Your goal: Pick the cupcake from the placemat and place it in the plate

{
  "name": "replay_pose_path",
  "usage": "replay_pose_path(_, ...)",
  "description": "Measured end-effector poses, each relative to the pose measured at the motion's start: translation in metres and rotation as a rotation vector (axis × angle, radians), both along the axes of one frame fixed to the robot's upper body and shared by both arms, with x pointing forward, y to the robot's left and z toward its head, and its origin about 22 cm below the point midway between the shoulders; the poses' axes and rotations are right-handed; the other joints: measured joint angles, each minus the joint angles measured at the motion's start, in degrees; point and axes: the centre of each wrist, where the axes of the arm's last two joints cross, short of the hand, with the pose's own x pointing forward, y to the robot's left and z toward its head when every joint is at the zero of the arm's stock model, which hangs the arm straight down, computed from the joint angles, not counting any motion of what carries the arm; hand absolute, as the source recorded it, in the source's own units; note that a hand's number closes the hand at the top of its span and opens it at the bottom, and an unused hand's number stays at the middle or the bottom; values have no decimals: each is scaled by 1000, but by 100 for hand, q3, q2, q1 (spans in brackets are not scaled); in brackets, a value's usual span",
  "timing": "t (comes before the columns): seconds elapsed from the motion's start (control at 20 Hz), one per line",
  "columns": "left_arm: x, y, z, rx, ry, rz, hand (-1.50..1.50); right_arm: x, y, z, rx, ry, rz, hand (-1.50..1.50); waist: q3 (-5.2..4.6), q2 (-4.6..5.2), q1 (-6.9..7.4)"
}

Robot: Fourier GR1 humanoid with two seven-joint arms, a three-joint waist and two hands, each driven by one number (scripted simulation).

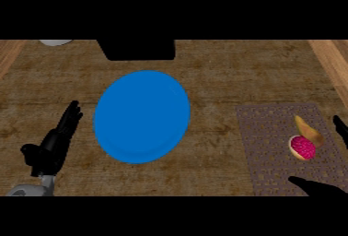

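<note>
cupcake on its side on the placemat, plate bare

at the far left the left hand (53,145) rests near the view's edge, its fingers straight and pointing up the brown tabletop (224,69), holding nothing. just right of it, apart from the fingers, lies the blue plate (141,116), with nothing on it. above the plate, at the top edge, sit a dark block (138,49) and, further left, part of a pale round object (55,42), too cropped to name. right of the plate, with a strip of tabletop between, lies the grey-brown woven placemat (272,152). the cupcake (304,146) lies tipped on its side on the right part of the placemat, pink top facing the viewer, and a tan, elongated piece angles up from it. the right hand (318,186) shows at the lower right corner, spread open around the cupcake: one part lies over the placemat's lower edge, a fingertip shows at the right edge above, and neither touches the cupcake.
</note>
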Motion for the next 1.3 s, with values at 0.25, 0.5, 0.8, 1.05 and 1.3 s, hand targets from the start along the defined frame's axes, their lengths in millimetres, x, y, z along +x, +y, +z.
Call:
replay_pose_path(0.25,0,-2,-1,-3,-2,-11,0,-4,-10,22,-149,214,5,-150,-2,10,42)
replay_pose_path(0.5,5,-3,-1,-6,-2,-14,0,1,-3,38,-191,361,0,-150,3,10,56)
replay_pose_path(0.8,8,1,2,-2,2,-13,0,10,1,36,-243,480,-40,-150,8,10,68)
replay_pose_path(1.05,11,-2,0,-8,5,-21,0,20,1,38,-305,575,-60,-150,10,11,71)
replay_pose_path(1.3,9,1,3,-3,-1,-18,0,32,4,23,-313,617,-52,-150,12,10,80)
